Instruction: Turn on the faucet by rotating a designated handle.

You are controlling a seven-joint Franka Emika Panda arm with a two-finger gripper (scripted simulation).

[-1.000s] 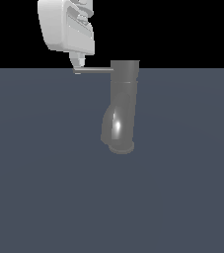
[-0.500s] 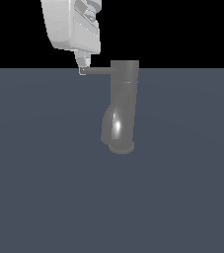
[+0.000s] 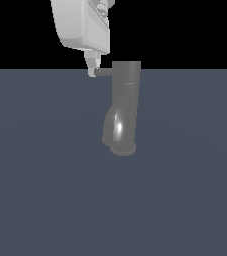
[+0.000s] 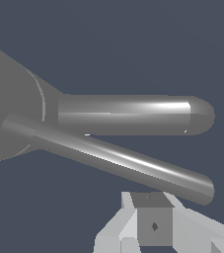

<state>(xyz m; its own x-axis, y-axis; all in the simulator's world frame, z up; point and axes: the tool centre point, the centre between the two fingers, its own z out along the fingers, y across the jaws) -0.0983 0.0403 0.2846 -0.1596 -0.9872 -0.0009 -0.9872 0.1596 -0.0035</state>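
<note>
Faucet (image 3: pixel 123 107) stands upper centre of the exterior frame, thick grey body upright, spout curving down to a round rim. Handle (image 3: pixel 104 71), a slim bar, juts from the body's top toward the exterior view's left. Gripper (image 3: pixel 92 70) comes down from the upper left, fingertip (image 3: pixel 92 66) at the bar's free end. Whether the jaws are apart or closed cannot be told. Grey floor (image 3: pixel 45 190) below.

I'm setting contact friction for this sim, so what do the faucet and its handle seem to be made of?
Faucet: apparently polished grey metal, judging by the bright glossy highlight on its curved spout. Handle: looks like the same smooth grey metal, with a long specular streak along the bar. Both are renders, so the material is only a guess.
</note>
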